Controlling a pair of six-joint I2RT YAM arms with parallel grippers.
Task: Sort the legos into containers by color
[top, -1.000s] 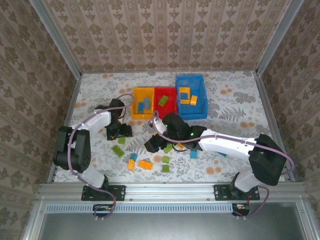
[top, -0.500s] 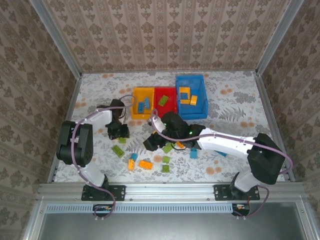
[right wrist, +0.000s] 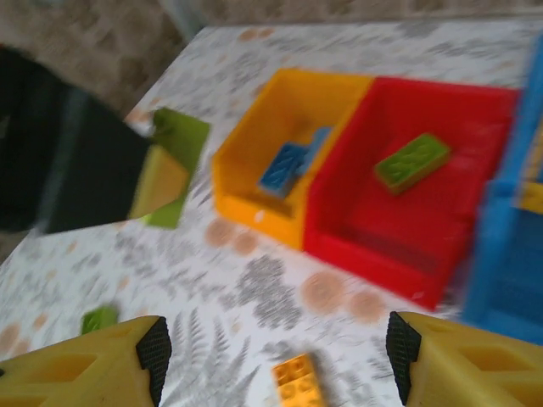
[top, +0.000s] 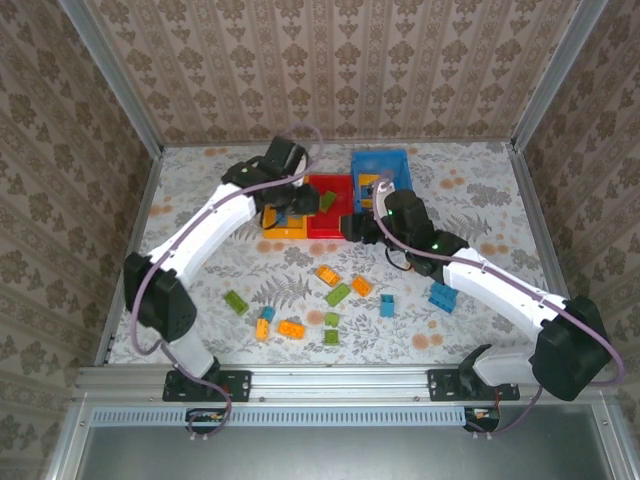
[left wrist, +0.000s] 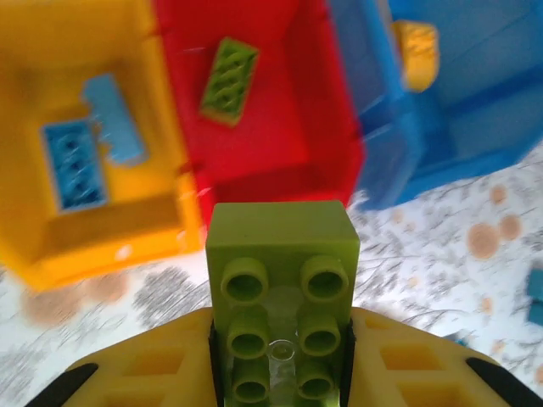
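Left gripper (left wrist: 282, 356) has its fingers clamped on a green lego (left wrist: 282, 246), studs facing the wrist cam, so that grab looks solid from my end. It's hanging up in the air near the front of the yellow-orange bin (left wrist: 102, 233) and the red bin (left wrist: 280, 144). I honestly can't tell which one it's over. The yellow-orange one has two blue bricks (left wrist: 75, 165) in it, the red one has one green brick (left wrist: 229, 80) lying flat, and the blue bin (left wrist: 390, 153) on the right holds an orange piece (left wrist: 416, 55). Right gripper (right wrist: 277, 348) has its fingers spread wide with nothing between them. It's hovering over the table just in front of the red bin, with a loose orange brick (right wrist: 297, 379) on the table below it. From the overhead cam, the other loose legos sit on the table nearer the arm bases: a few oranges, a few greens, a couple of blues, another blue (top: 441, 296) off to the right, and a green (top: 236, 302) off to the left.
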